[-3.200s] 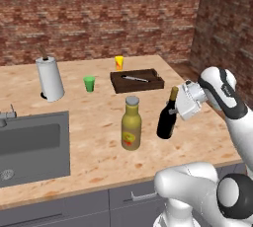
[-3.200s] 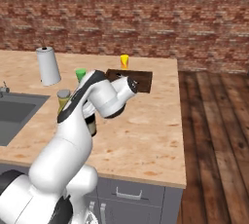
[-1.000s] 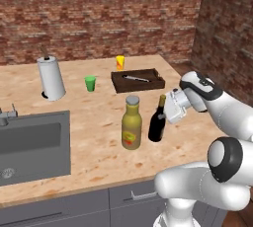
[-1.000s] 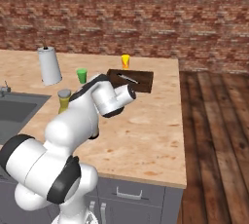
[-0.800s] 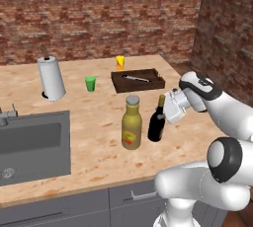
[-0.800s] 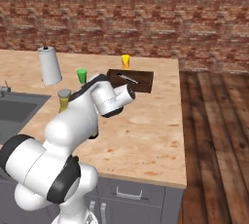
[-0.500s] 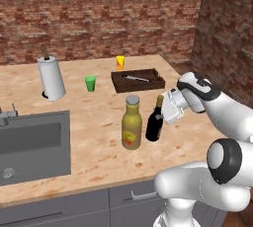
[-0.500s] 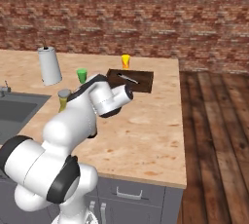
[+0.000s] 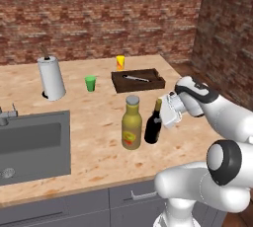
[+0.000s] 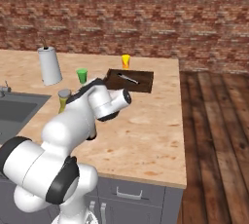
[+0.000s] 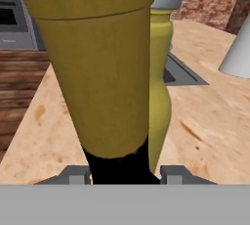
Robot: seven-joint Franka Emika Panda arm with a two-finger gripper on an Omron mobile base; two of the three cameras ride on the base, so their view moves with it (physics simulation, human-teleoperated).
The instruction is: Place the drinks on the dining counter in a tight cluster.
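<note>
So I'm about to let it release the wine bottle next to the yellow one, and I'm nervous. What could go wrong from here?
The gripper holds the wine bottle high, near its neck, so pulling away could tip the tall bottle. It stands very close to the yellow-olive bottle; a nudge might knock that over too. Both stand towards the front edge of the dining counter, so a toppled bottle might roll off.

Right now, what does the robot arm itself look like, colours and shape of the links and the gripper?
The arm is glossy white, built of fat rounded links, with dark grey to black bands at the joints and a dark round cap on one big joint. The gripper is a boxy white hand. Its two small fingertips are grey and blocky. No cables show.
</note>
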